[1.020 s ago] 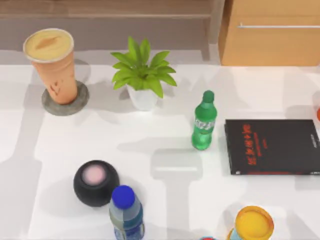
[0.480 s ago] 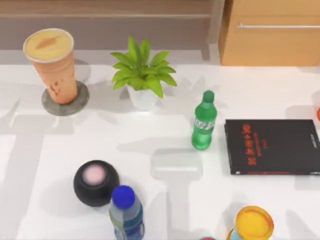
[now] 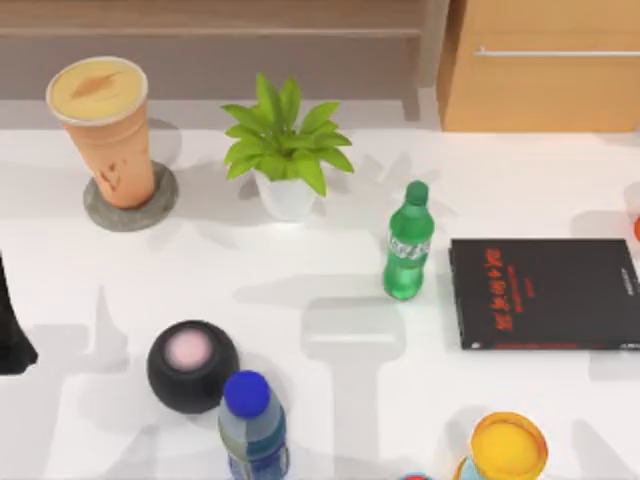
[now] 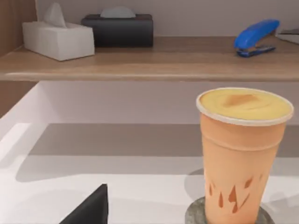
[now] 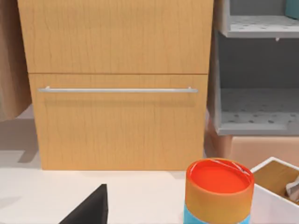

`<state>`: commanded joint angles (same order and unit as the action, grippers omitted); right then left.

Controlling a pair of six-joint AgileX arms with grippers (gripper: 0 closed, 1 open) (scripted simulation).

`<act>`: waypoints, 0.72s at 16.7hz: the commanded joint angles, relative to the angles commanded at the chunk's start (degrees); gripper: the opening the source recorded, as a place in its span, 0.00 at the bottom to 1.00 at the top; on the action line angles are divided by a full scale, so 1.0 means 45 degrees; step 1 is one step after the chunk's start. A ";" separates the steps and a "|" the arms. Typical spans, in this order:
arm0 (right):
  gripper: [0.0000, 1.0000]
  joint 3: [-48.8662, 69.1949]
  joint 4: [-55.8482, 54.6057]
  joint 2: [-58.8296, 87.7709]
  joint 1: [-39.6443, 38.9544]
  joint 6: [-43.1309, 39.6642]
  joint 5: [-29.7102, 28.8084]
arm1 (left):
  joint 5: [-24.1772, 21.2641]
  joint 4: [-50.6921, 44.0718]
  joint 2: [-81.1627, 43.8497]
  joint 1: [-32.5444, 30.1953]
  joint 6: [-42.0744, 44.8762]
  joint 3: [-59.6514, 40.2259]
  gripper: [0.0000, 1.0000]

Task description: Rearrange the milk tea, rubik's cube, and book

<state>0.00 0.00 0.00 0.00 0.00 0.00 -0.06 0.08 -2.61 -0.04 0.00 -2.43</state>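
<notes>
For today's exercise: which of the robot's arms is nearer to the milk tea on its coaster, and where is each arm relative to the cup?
Left. The left arm shows at the table's left edge, in front of the milk tea on its grey coaster; its wrist camera faces the cup closely. The right wrist camera faces a wooden drawer, away from the cup.

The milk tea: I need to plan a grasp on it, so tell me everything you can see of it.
The milk tea is a tall tapered orange-tan cup with a pale rim, a creamy yellow-orange top and small dark marks on its side. It stands upright on a round grey coaster at the table's far left, below a wooden shelf. Nothing grips it.
</notes>
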 joint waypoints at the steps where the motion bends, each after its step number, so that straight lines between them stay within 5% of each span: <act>1: 1.00 0.0000 0.0000 0.0000 0.0000 0.0000 0.0000 | 0.0009 -0.0011 0.0327 0.0006 0.0000 0.0305 1.00; 12: 1.00 0.1291 -0.0649 0.1323 0.0395 -0.0024 0.0397 | 0.0014 -0.0019 0.0580 0.0009 0.0000 0.0541 1.00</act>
<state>5.81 -2.92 5.95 1.78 -0.11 1.79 0.00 0.00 0.00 0.00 0.00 0.00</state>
